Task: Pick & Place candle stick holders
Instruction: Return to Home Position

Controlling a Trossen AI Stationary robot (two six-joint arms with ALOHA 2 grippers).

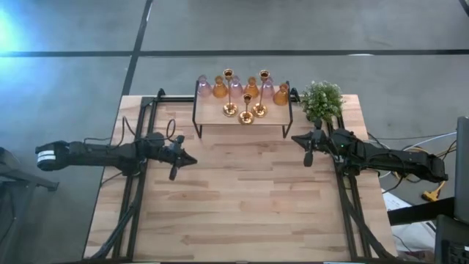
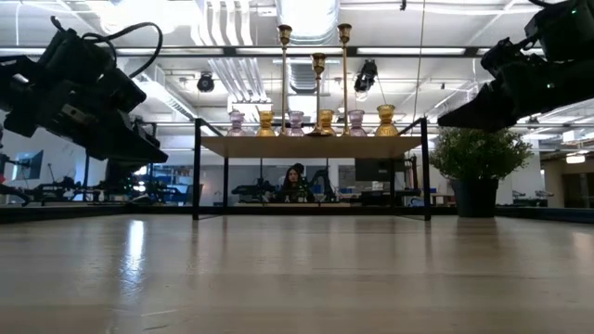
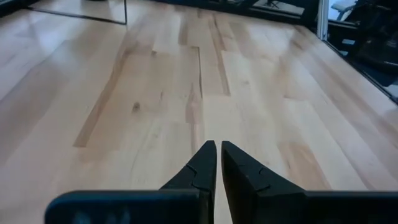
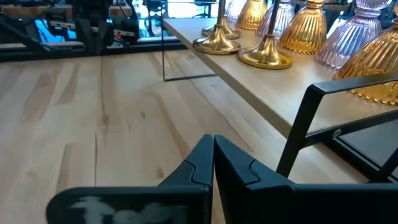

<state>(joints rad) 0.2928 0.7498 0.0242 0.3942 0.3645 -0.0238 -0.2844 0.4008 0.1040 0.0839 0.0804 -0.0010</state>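
The candle stick holders stand by their bases on a small raised shelf (image 1: 242, 117) at the table's far middle. Amber and pink glass holders (image 1: 220, 88) form the back row, and three gold candlesticks (image 1: 246, 110) stand in front of them. The right wrist view shows the gold bases (image 4: 264, 57) and ribbed glass holders (image 4: 305, 28) close by. My left gripper (image 1: 192, 159) hovers over the bare table, left of the shelf and nearer than it, its fingertips (image 3: 217, 146) all but together on nothing. My right gripper (image 1: 294, 138) hangs shut beside the shelf's right end (image 4: 212, 140).
A green potted plant (image 1: 321, 101) stands at the table's far right, just behind my right gripper. The shelf's black metal legs (image 4: 301, 127) stand near the right fingers. Bare wood (image 1: 242, 198) stretches across the middle and near part of the table.
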